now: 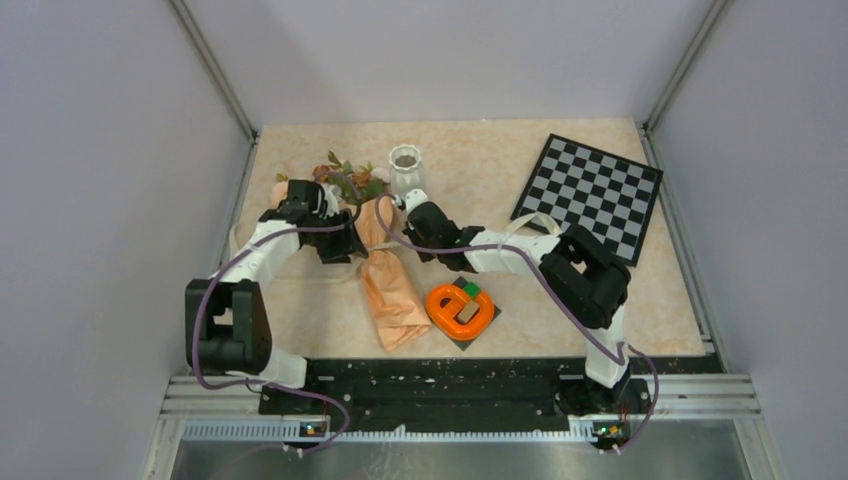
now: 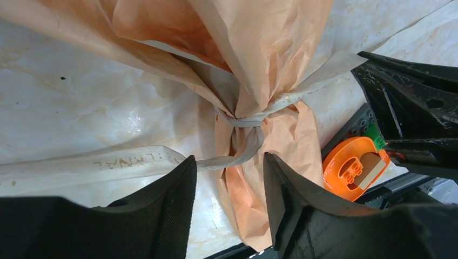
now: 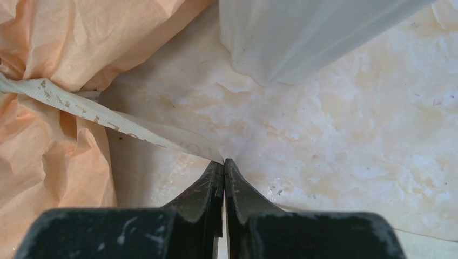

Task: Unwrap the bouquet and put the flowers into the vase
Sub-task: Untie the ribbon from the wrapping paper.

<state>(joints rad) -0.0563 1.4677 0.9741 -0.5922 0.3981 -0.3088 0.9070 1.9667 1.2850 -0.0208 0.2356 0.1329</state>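
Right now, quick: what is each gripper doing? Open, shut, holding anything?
Left gripper: open, fingers either side of a ribbon tail, not gripping it.
Right gripper: shut, pinching another tail of the ribbon at its fingertips.

white tubes and black joints form the left arm (image 1: pixel 262 245) at nine o'clock and right arm (image 1: pixel 512 256) at three, each trailing purple cable (image 1: pixel 228 270).

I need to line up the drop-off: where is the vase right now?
In the top view the vase stands upright at the far middle of the table, just right of the flowers and just beyond the right gripper.
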